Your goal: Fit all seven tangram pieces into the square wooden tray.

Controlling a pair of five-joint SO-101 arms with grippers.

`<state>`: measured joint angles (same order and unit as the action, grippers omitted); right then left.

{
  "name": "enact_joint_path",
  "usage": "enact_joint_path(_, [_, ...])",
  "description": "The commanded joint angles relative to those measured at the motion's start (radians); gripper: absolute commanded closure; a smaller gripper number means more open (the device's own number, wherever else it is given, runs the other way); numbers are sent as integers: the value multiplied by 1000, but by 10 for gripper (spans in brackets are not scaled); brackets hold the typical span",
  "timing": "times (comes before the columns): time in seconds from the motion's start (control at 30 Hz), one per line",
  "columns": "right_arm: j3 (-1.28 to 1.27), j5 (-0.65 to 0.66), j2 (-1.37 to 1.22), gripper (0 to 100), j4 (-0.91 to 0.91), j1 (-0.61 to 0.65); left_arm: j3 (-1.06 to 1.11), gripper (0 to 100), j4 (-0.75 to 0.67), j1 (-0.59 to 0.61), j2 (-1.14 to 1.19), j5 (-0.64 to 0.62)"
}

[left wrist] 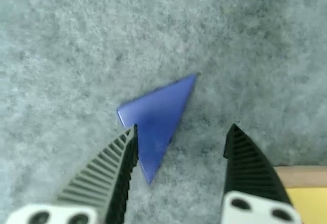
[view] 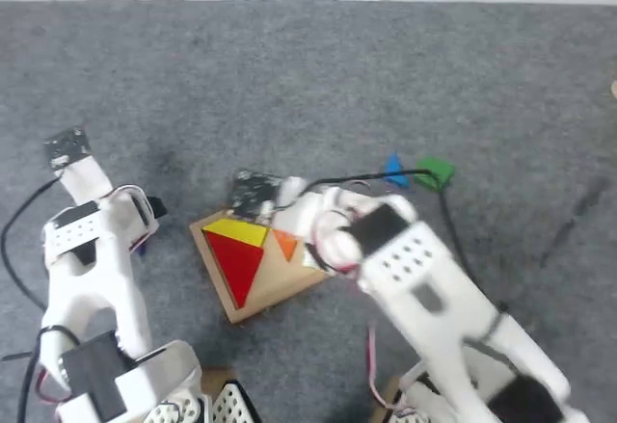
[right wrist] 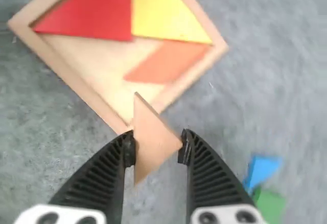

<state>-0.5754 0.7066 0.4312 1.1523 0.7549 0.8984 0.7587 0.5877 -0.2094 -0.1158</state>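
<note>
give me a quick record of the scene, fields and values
tray: holds red triangle, yellow triangle, orange piece
right claw: shut on tan triangle, over tray corner
left claw: open, above blue triangle on mat
loose: light blue piece, green piece, side by side on mat

tan triangle (right wrist: 150,137) gripped, tray (right wrist: 92,60) partly filled

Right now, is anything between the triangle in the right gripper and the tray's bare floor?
Nothing visible. The right gripper holds the tan triangle at the tray rim; the orange piece lies beyond the bare patch.
</note>
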Motion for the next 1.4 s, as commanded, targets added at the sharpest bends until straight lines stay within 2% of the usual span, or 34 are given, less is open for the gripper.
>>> enact_joint_path(0.0, [133, 86, -153, 972, 8, 71, -38, 735, -29, 123, -8, -3])
enact_joint_path(0.07, [178, 117, -237, 972, 8, 114, -93, 735, 0, 198, -8, -3])
enact_joint_path(0.2, [245, 187, -352, 972, 8, 191, -259, 735, 160, 361, -5, -5])
enact_joint_path(0.33, [258, 318, -404, 972, 4, 225, -375, 735, 229, 500, 5, -5])
enact_joint_path(0.63, [285, 539, -504, 952, -2, 216, -645, 735, 370, 525, 358, -5])
enact_joint_path(0.77, [365, 537, -607, 844, -1, 197, -731, 735, 446, 493, 446, -3])
enact_joint_path(0.9, [473, 463, -707, 672, 8, 159, -728, 735, 454, 489, 433, -2])
enact_joint_path(0.97, [516, 442, -736, 619, 18, 137, -711, 735, 454, 488, 417, 0])
enact_joint_path(1.2, [575, 336, -723, 648, 87, 79, -687, 735, 453, 482, 388, 17])
enact_joint_path(1.37, [422, 244, -556, 662, 110, 36, -687, 735, 453, 460, 390, 17])
